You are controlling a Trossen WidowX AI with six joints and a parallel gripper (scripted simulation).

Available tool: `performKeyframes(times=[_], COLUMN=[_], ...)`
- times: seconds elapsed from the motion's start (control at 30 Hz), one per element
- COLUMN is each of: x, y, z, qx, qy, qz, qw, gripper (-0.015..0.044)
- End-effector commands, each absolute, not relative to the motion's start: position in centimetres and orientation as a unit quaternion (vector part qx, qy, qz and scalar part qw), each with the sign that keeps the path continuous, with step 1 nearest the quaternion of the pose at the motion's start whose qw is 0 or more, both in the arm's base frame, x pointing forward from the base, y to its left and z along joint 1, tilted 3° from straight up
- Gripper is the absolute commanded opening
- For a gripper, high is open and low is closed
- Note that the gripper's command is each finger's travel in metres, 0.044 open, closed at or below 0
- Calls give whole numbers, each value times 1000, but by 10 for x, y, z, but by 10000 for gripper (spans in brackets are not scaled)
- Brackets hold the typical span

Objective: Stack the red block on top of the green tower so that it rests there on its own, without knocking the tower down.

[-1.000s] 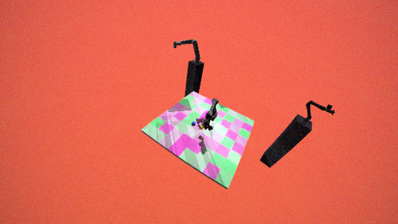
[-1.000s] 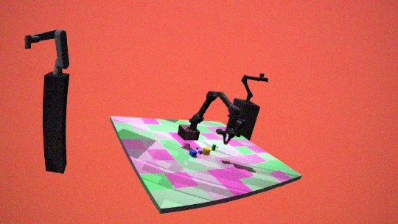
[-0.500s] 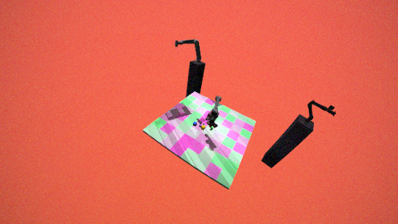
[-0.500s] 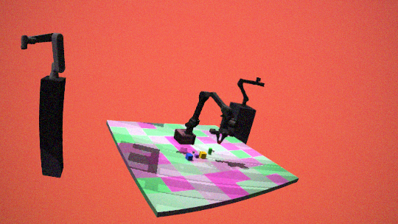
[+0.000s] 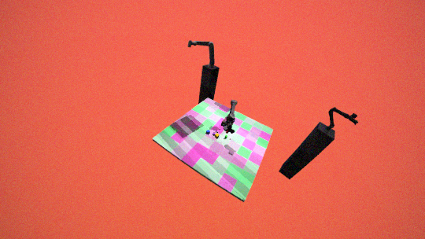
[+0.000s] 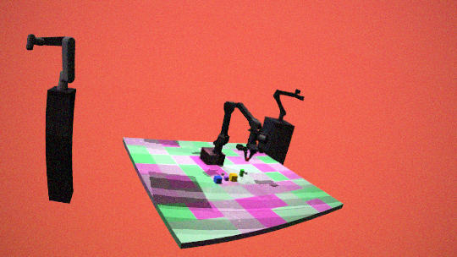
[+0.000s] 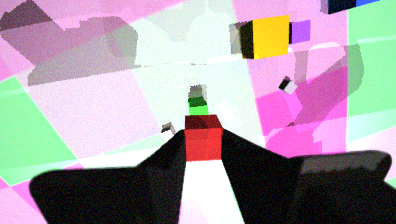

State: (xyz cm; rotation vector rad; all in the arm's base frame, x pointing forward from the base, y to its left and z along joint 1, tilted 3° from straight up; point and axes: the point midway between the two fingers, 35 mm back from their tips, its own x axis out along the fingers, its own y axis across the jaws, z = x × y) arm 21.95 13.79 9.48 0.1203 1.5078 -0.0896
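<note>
- The red block [image 7: 203,142] sits clamped between the two dark fingers of the gripper [image 7: 203,150], nearest the wrist camera; the jaws stand narrow, pressed on the block's two sides.
- The block is off the table [image 6: 254,211], carried in the air; in the exterior view it is too small to make out at the gripper [image 6: 246,157].
- Just beyond the held block in the wrist view stands the green tower [image 7: 198,106], upright on a pale patch of the table, apart from the block, its top showing above the block's upper edge.
- In the exterior view the green tower [image 6: 242,172] stands in front of and below the gripper, near the middle of the chequered pink-and-green table.
- Farther off lies a yellow block [image 7: 270,36], with a small purple block [image 7: 300,31] just beside it and a blue block [image 7: 345,5] at the frame's upper edge.
- In the exterior view the yellow block [image 6: 233,177], purple block [image 6: 226,177] and blue block [image 6: 217,179] form a short row, left of the tower.
- The arm [image 6: 237,114] rises from its dark base [image 6: 212,155] on the table, bends at the elbow and slopes down, the wrist pointing the gripper downward above the table.
- Beyond the table stand dark pillars [image 6: 60,144] bearing other robot arms.
</note>
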Motion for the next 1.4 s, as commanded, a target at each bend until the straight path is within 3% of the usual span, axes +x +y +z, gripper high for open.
performKeyframes(times=[0.0, 0.8, 1.37], x=[204, 204, 204], y=[134, 136, 136], z=[90, 17, 16], qx=[55, 54, 54], qy=[683, 683, 683], qz=[-42, -42, -42], qw=[727, 727, 727], gripper=[0, 0, 0])
